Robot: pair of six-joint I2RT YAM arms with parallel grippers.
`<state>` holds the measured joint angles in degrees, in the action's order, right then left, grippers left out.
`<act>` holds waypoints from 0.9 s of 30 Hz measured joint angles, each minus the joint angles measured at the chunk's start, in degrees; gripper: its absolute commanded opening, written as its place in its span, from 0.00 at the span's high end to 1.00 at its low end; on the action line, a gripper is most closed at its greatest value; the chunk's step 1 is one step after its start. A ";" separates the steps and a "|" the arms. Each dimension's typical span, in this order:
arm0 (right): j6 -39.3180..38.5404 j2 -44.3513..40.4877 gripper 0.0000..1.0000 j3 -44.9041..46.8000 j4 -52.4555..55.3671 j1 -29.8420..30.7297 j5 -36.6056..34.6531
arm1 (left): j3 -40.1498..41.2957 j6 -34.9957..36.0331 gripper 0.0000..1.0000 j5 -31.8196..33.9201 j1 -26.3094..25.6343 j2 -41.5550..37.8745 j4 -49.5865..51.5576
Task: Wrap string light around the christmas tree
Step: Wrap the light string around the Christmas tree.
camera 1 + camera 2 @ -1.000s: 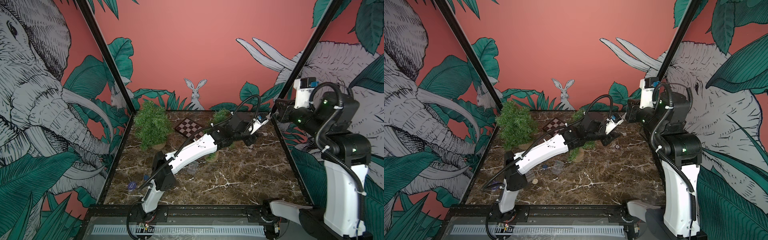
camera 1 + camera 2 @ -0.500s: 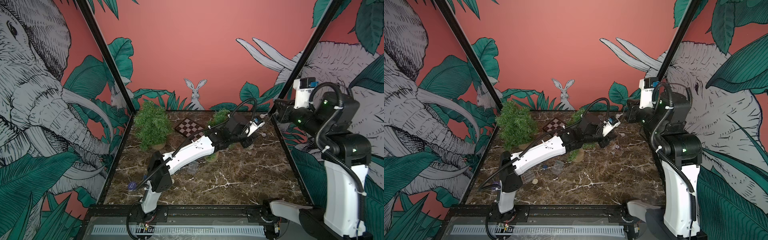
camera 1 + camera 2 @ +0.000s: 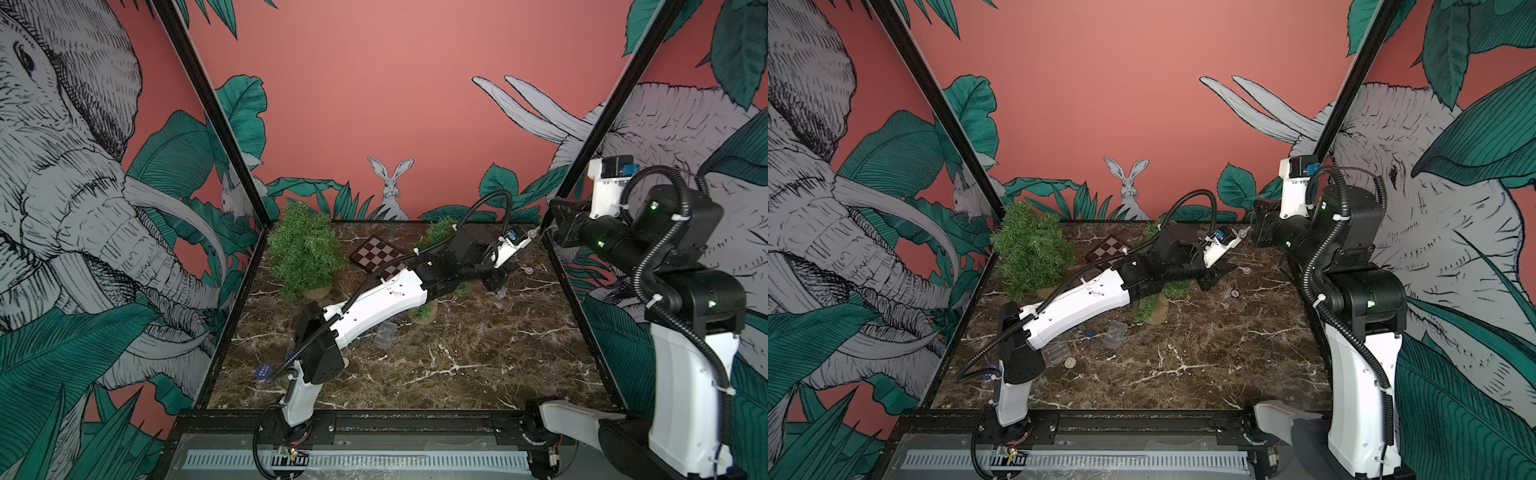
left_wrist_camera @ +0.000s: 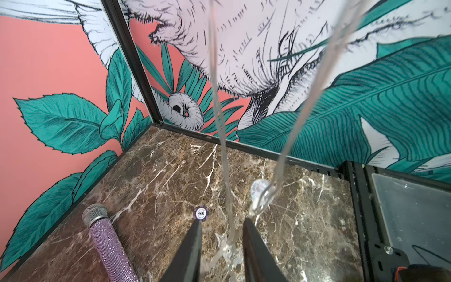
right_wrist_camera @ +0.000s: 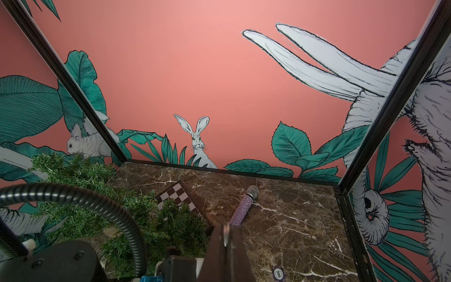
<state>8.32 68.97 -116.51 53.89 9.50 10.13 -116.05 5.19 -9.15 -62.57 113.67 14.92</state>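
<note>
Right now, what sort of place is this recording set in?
Most likely a staged robot test cell, not a real room: jungle-mural panels wall it in between black frame posts, the floor is a marble-pattern tabletop, and the left arm and right arm mount at its front edge.

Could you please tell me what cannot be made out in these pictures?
- Smaller christmas tree: mostly hidden by the left arm in both top views.
- String light: wire too thin in top views; cut off by the left wrist view's edge.
- Right end effector: shut; whether it pinches wire is too small to tell.
</note>
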 measured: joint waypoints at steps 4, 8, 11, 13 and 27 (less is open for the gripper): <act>-0.04 -0.22 1.00 0.00 0.00 0.00 0.00 | 0.00 -0.22 0.73 -1.51 0.00 0.37 -0.46; -0.15 -0.22 1.00 0.00 0.02 0.00 0.00 | 0.42 -1.01 0.74 -3.23 0.00 1.09 -1.46; -0.17 -0.22 1.00 0.00 0.00 0.00 0.04 | 1.03 -1.49 0.77 -3.43 0.00 1.40 -1.68; -0.15 -0.22 1.00 0.00 0.00 0.00 0.17 | 1.03 -1.99 0.76 -3.45 0.02 1.84 -2.23; -0.83 -1.29 1.00 1.90 -0.09 0.00 -0.52 | 3.30 -4.85 0.93 -3.82 0.61 2.45 -5.92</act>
<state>7.49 67.68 -114.61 53.80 9.50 9.61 -112.75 0.34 -12.97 -61.95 116.11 8.99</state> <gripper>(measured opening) 0.050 0.077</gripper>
